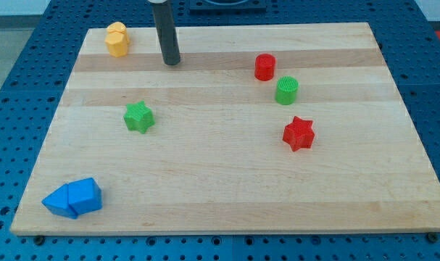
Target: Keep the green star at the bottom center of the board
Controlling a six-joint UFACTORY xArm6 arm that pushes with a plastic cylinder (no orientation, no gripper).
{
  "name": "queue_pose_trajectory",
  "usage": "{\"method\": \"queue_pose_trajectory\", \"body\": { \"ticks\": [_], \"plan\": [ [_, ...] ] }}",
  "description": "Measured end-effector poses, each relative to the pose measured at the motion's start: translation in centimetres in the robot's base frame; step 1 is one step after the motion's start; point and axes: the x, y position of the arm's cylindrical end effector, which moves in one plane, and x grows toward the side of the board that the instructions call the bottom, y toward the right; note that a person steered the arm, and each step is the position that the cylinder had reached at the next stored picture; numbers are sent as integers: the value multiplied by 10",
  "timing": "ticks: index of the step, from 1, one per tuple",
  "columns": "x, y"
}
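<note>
Dark and straight, my tip [172, 62] touches the wooden surface [227, 181] near the view's top, left of centre; you see no pincer on this arm, only the rod. Just to its left sit the yellow blocks [117, 39]. Below it, well apart, lies the green star [138, 117]. Rightward stand the red cylinder [264, 67], green cylinder [286, 90] and red star [299, 133]. Blue blocks [73, 199] occupy the bottom-left corner.

Small green star-shaped block [138, 117], apparently moulded plastic, lying flat with its star face up on the pale wooden board [227, 188]. It sits in the board's left half, about mid-height, clear of the board's edges.
</note>
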Motion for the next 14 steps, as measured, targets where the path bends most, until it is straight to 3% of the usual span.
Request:
{"method": "queue_pose_trajectory", "body": {
  "ticks": [2, 5, 7, 9, 12, 14],
  "plan": [
    [28, 7],
    [64, -112],
    [114, -71],
    [133, -17],
    [141, -88],
    [155, -38]
  ]
}}
